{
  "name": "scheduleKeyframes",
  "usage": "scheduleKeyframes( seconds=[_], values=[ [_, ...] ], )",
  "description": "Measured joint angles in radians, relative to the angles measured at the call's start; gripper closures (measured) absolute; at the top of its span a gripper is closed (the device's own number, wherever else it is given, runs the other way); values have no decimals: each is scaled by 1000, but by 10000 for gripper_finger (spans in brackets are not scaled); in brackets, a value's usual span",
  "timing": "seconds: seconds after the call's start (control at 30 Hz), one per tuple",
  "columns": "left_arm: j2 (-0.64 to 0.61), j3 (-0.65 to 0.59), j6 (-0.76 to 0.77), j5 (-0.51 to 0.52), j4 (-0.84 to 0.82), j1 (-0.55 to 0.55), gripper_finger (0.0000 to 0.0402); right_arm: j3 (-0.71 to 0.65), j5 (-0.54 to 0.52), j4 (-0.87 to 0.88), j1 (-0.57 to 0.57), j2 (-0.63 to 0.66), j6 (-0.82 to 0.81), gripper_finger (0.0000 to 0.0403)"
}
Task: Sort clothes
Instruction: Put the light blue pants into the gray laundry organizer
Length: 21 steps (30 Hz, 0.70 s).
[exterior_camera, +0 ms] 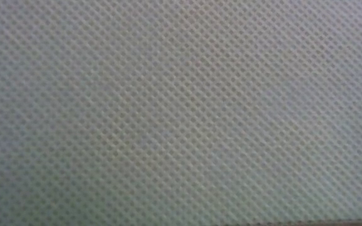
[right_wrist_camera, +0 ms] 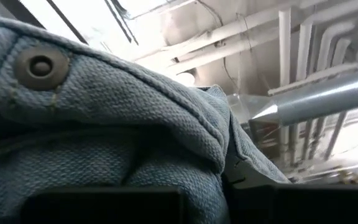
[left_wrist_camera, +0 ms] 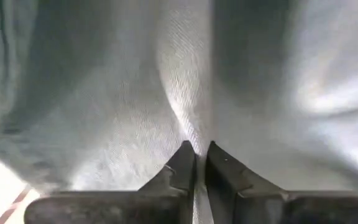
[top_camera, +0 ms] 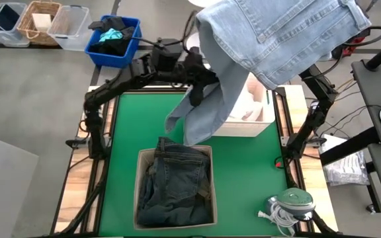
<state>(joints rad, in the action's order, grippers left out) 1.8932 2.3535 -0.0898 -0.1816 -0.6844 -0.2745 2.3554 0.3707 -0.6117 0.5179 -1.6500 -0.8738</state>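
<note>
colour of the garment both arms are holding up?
Light blue denim: the lifted jeans, pinched by the left gripper. High view shows it best.

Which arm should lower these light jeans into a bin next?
Left, probably. The left gripper is shut on a fold of the light blue jeans, raised over the far part of the green table near the white bin. The right gripper is hidden under the raised denim.
</note>
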Motion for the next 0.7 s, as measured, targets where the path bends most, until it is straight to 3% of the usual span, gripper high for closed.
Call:
scheduleKeyframes(
  seconds=[0.1,0.23,0.3,0.53,0.7],
  values=[
    [-45,0,-2,-100,-22,5,397,0,-2,6,0,1,77,390],
    [-78,1,3,-399,-48,5,393,0,-49,43,-4,-2,167,390],
    [-78,0,33,-487,-45,11,392,0,-69,59,-13,-9,198,390],
    [-44,-1,175,-479,12,12,387,-1,-91,55,-21,-34,225,390],
    [-35,-1,228,-533,32,12,354,-2,-105,60,-23,-41,247,390]
  ],
)
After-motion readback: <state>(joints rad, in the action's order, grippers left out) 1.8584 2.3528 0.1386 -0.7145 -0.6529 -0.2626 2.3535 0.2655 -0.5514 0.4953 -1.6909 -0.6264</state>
